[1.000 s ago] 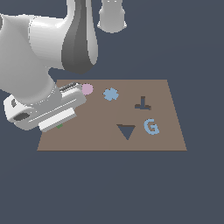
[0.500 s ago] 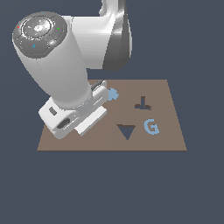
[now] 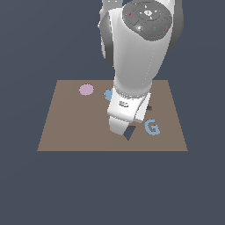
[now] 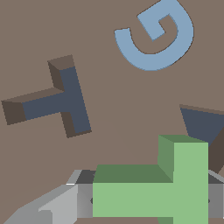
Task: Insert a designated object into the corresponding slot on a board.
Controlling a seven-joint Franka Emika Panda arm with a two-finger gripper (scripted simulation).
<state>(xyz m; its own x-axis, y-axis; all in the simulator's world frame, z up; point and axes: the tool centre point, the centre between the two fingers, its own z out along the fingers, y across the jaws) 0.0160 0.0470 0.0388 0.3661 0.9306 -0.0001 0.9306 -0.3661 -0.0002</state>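
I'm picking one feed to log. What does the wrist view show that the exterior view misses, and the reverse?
Only the wrist view shows the green T held in the hand, and the whole T-shaped slot, empty.

Only the exterior view shows the arm, the pink disc, a blue piece half hidden behind the arm, and the board's full outline.

Both show the blue G and part of the triangular cutout.

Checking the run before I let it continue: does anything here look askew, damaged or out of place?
Nothing looks damaged. The green T sits in the claw, not yet in the T-shaped slot on the board, and it looks turned relative to that slot. The blue G and pink disc lie flat.
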